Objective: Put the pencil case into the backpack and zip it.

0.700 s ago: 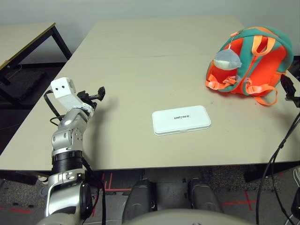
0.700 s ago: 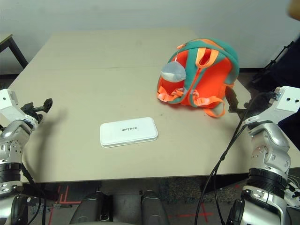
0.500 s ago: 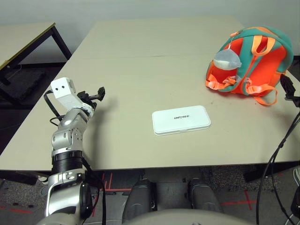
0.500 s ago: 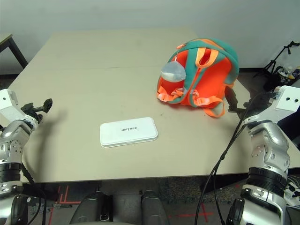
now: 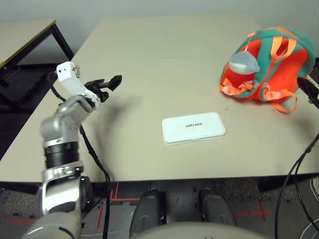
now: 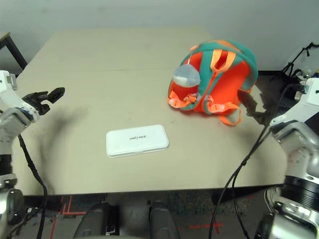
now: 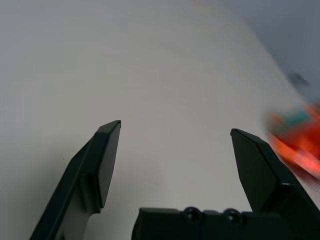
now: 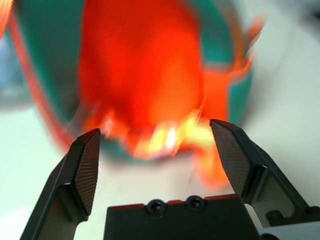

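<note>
The white pencil case [image 5: 193, 127] with dark lettering lies flat near the table's front middle. The teal and orange backpack [image 5: 271, 64] sits at the far right with its grey plush charm [image 5: 241, 62] hanging on its front. My left gripper [image 5: 107, 85] hovers open over the table's left side, well left of the case, with nothing between its fingers [image 7: 102, 160]. My right gripper [image 6: 251, 105] is open just right of the backpack, pointing at its orange straps [image 8: 150, 90], apart from them.
A second table [image 5: 25, 35] stands beyond the left edge. Black cables [image 6: 239, 169] hang from my right arm over the table's front right corner. Bare tabletop [image 5: 164, 64] stretches between the case and the far edge.
My left gripper has risen and moved forward over the table. My right gripper has shifted closer to the backpack's right side. The case and backpack stay put.
</note>
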